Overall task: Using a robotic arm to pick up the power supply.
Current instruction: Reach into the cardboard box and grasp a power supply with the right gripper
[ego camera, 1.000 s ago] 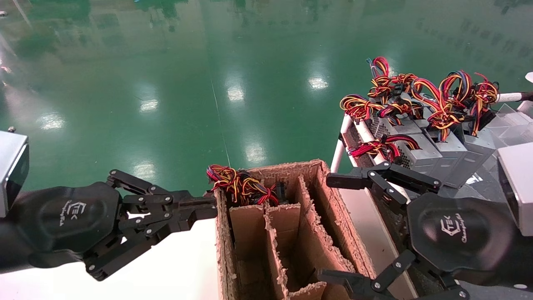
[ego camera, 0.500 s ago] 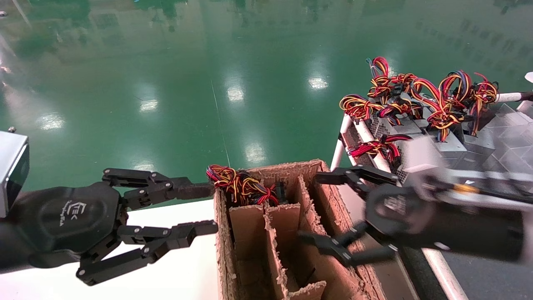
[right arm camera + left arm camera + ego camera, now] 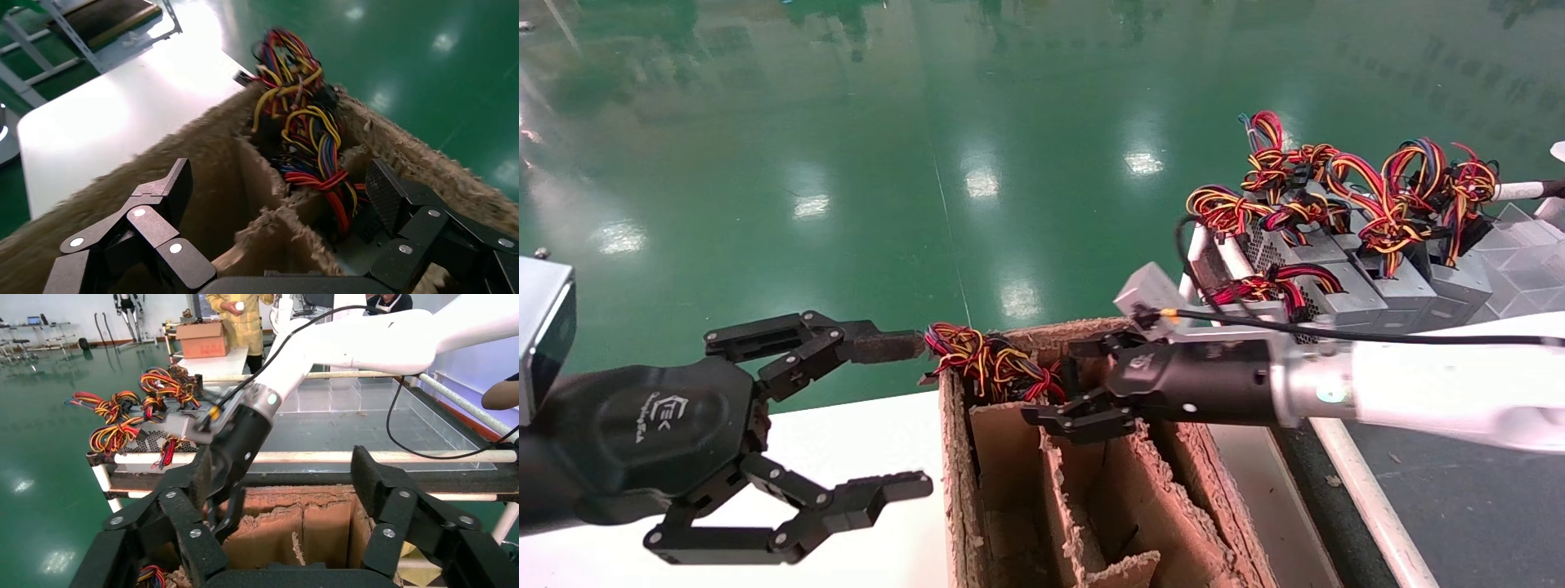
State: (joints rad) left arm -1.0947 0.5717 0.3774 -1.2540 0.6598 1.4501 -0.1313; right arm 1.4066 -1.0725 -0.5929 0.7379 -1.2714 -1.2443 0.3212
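the power supply (image 3: 1042, 377) sat sunk in the far left compartment of the cardboard box (image 3: 1173, 457), with mostly its red, yellow, orange and black wire bundle (image 3: 989, 359) showing above the frayed rim. the box's torn cardboard dividers (image 3: 1083, 457) split it into several compartments, and the ragged walls crowded close around the bundle. the robotic arm (image 3: 1418, 388) reached across the box from its right side, and the right gripper (image 3: 1075, 380) hung over the far part of the box just beside the wires, its fingers spread apart and clamped on nothing; in the right wrist view the bundle (image 3: 306, 128) lay between and beyond the two fingers (image 3: 153, 202). a black cable (image 3: 1336, 333) ran along the arm. the left gripper (image 3: 903, 416) waited left of the box over the white table (image 3: 862, 441), fingers wide apart, the upper fingertip near the wires. right of the box, beyond it, a white-railed rack (image 3: 1238, 261) held several more grey supplies (image 3: 1352, 294) with at least five wire bundles. green floor (image 3: 928, 122) lay beyond the box.
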